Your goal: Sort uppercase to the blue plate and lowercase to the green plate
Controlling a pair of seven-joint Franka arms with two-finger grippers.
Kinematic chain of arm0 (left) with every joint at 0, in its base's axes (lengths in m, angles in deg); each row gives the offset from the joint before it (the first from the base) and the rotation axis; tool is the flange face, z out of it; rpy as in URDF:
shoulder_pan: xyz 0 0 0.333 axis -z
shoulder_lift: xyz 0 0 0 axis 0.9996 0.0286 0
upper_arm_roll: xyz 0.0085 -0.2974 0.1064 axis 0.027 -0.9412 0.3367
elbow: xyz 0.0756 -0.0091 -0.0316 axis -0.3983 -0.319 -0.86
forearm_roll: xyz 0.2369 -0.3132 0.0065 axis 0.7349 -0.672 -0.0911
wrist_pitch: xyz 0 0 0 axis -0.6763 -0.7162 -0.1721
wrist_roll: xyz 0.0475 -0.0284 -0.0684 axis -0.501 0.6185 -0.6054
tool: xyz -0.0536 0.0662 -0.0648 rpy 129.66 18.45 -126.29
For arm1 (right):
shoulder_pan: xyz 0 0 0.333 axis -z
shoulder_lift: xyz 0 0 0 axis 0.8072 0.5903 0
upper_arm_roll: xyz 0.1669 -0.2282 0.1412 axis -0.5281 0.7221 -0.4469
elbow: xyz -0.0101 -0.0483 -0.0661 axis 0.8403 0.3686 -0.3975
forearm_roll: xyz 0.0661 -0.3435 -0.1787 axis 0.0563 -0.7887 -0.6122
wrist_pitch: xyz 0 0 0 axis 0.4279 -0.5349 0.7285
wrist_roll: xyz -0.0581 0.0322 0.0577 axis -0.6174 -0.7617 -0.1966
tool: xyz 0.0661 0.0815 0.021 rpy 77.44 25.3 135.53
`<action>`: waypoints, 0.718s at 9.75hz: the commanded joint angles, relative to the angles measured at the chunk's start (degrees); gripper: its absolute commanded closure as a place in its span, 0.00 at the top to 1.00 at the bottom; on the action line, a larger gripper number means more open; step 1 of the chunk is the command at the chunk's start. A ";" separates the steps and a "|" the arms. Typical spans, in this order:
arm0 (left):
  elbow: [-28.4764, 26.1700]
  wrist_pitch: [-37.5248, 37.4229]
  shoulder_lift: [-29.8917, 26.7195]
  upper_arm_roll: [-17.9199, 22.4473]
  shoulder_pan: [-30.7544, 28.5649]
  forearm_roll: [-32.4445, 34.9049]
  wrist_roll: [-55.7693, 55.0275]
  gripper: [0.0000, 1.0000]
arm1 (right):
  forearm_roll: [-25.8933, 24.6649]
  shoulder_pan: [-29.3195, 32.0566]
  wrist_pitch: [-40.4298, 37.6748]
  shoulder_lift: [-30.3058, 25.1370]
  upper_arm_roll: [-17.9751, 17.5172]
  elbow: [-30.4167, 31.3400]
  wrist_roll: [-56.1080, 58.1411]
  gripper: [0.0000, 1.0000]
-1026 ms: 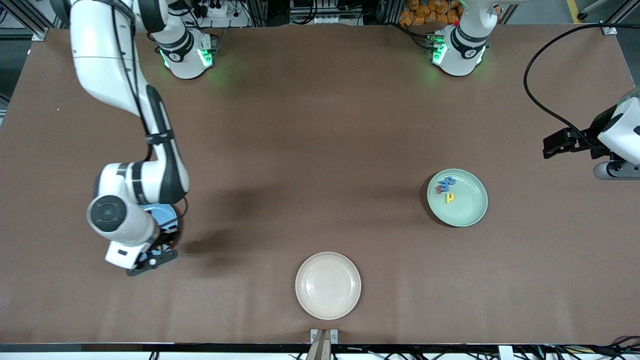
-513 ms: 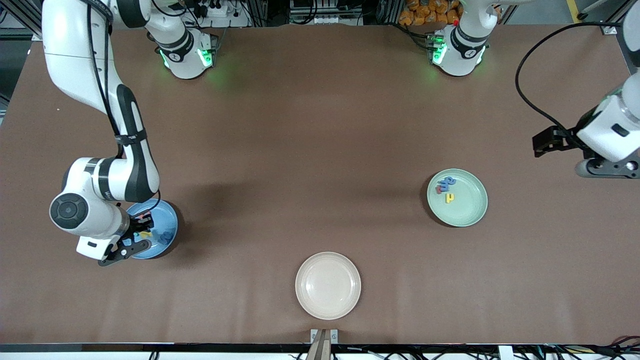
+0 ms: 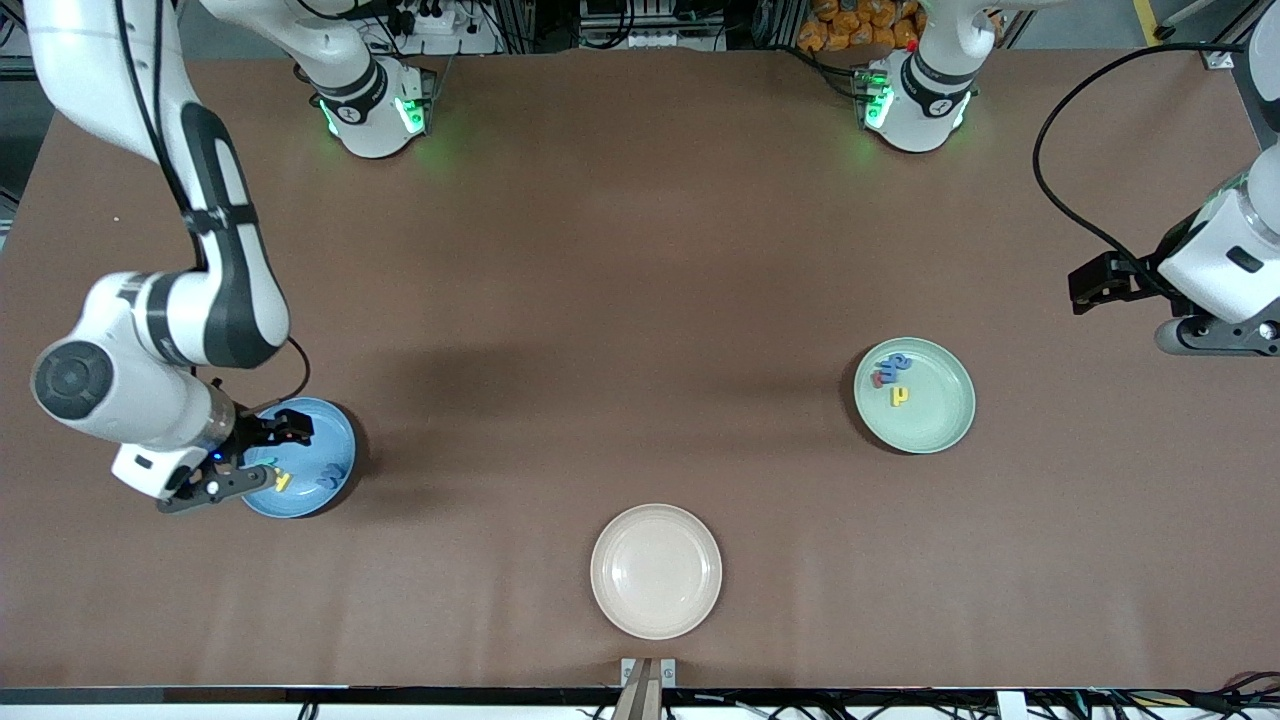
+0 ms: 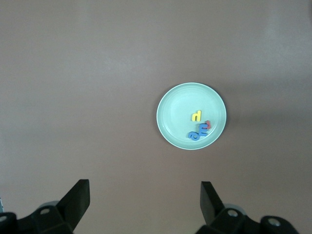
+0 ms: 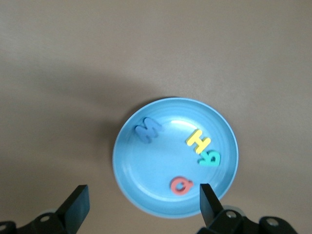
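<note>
Jaws wide apart, both grippers empty

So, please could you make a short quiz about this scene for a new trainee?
1. True or false: the beige plate holds a letter.
2. How many letters lie in the blue plate?
3. The right gripper is: A) shut on a letter; B) open above the blue plate; C) over the green plate.

Key: 1 false; 2 four: blue W, yellow H, green R, red Q; 3 B.
</note>
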 commanded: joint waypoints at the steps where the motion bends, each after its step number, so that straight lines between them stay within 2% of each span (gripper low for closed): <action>1: 1.05 -1.28 0.13 -0.04 -0.41 0.43 0.48 1.00 | -0.46 7.76 -0.07 -11.12 -8.77 8.95 -4.03 1.00; 2: 1.06 -1.20 0.21 -0.04 -2.33 -0.62 1.10 1.00 | -1.68 9.28 0.02 -14.73 -10.82 11.68 -6.23 1.00; 4: 1.06 -1.28 0.22 0.13 -2.61 -1.24 1.10 1.00 | -2.39 9.21 -1.63 -21.07 -10.93 14.07 -8.88 1.00; 7: 1.06 -1.19 0.22 0.05 -2.70 -1.24 1.10 1.00 | -2.57 9.47 -10.23 -26.27 -10.06 9.27 -8.89 1.00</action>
